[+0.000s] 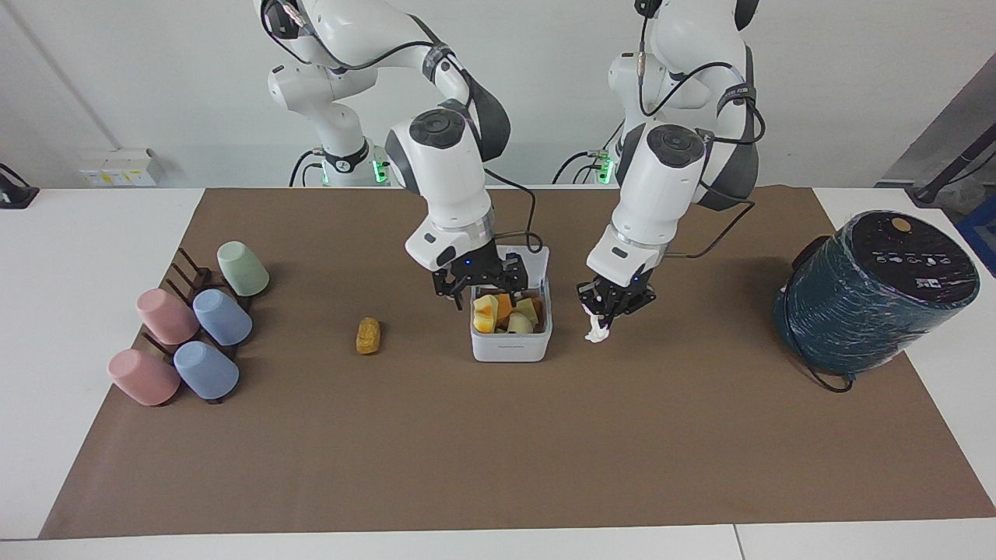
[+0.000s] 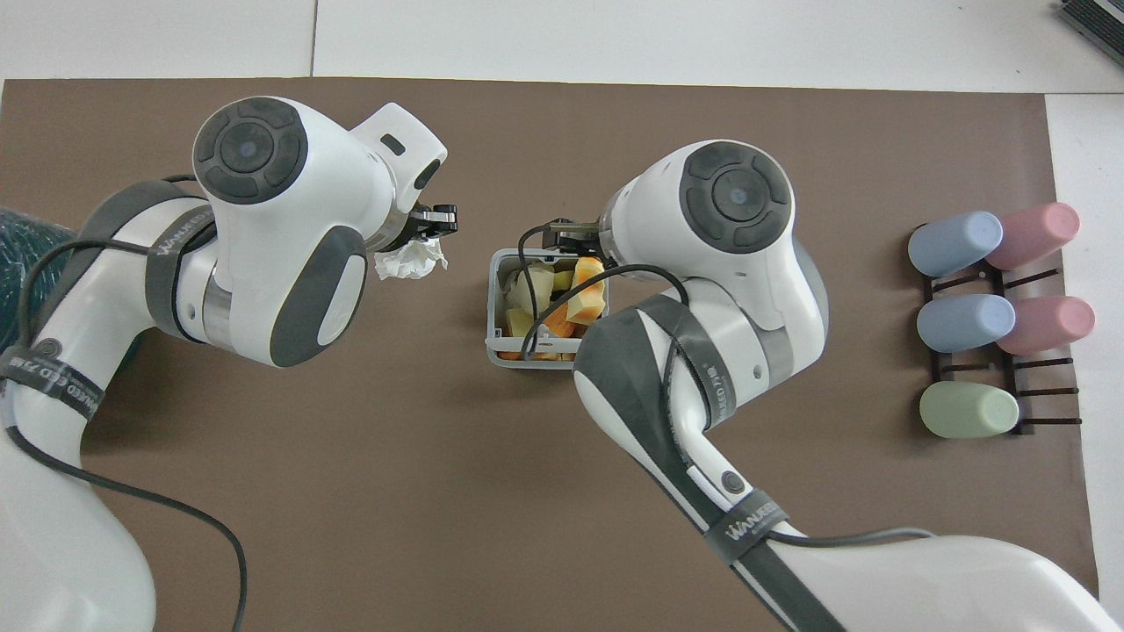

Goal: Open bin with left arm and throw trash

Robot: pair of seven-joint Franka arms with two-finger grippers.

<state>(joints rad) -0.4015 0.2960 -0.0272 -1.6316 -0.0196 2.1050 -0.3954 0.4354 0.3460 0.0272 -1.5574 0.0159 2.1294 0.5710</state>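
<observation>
Going from the robots outward, the small white square plastic bin [image 1: 510,334] [image 2: 498,303] comes first, at the centre of the brown mat [image 1: 498,435], its top open. Yellow and orange food pieces [image 1: 507,310] [image 2: 562,303] fill it.

The right gripper [image 1: 480,284] hangs just above the bin's rim, on the side toward the right arm's end, its jaws spread and holding nothing.

The left gripper [image 1: 611,305] [image 2: 436,219] is over the mat just beside the bin, toward the left arm's end, its jaws closed on a crumpled white tissue [image 1: 596,333] [image 2: 407,261] that dangles clear of the mat.

At the bin's 9 o'clock in the facing view lies a golden-brown crusty chunk [image 1: 368,335], alone on the mat, well apart from both grippers.

Near the table's ends stand a dark rack of pastel cups [image 1: 191,323] [image 2: 992,307] and a big dark-teal cylinder [image 1: 875,292].
</observation>
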